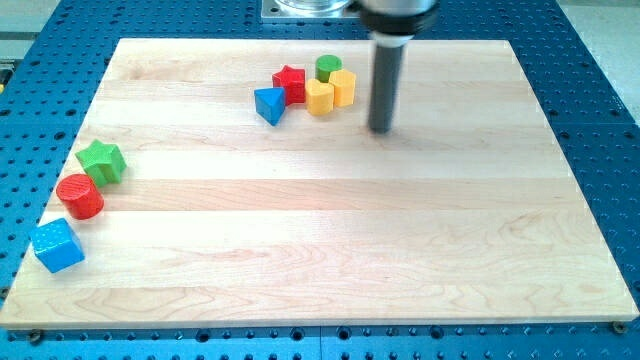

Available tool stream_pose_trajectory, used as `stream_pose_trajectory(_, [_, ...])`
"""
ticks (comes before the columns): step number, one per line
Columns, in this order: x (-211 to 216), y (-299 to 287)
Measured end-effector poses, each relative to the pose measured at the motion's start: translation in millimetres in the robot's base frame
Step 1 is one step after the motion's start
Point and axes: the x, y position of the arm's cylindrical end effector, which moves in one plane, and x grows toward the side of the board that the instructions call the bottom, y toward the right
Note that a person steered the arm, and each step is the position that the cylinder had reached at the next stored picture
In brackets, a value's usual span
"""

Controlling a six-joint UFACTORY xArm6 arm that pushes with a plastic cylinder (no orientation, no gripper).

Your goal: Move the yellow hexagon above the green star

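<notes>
Plainly, the task had barely begun at this moment. The green star (102, 161) lay close to the left edge of the wooden board (330, 260), roughly midway down it, with a red cylinder (80, 196) just beside it toward the bottom-left corner and a blue cube (57, 246) lower still, nearest that corner. The ground above the star, toward the top-left corner, held no block.

Two yellow blocks sat far off, in a cluster near the middle of the top edge. One (320, 97) stood beside a red star (290, 83); the other (343, 87) stood at the cluster's right end, just under a green cylinder (328, 67). The right-hand one of the two was the yellow hexagon; the other was a heart. A blue triangle (269, 105) closed the cluster on its left.

My tip (381, 130) rested on the board just to the right of the cluster, near the right-hand yellow block but apart from it, touching nothing. Being a bare rod, it had nothing to open or close and held no block.

By my judgement everything remained: picking the hexagon out of its neighbours, then sliding it leftward along the board to the spot above the green star, well apart from where it lay.
</notes>
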Motion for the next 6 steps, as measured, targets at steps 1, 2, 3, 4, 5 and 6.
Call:
stream_pose_trajectory(1, [-59.3, 14.7])
stream_pose_trajectory(2, [-50.3, -52.3])
stream_pose_trajectory(3, [-17.0, -142.6])
stream_pose_trajectory(4, [-0.5, -187.9])
stream_pose_trajectory(5, [13.5, -234.9])
stream_pose_trajectory(6, [18.7, -280.7])
